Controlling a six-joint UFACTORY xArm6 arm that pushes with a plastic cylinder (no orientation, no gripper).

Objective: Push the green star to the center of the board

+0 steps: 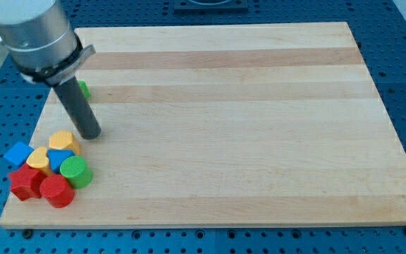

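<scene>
A green block shows only as a small sliver at the view's left, near the board's left edge. The rod and the arm's grey body hide most of it, so I cannot make out its shape. My tip rests on the wooden board, below and slightly right of that green block. It is just above and right of a yellow block and not clearly touching either one.
A cluster sits at the board's bottom left corner: a blue cube, a yellow heart-like block, a blue block, a green cylinder, a red star-like block and a red cylinder.
</scene>
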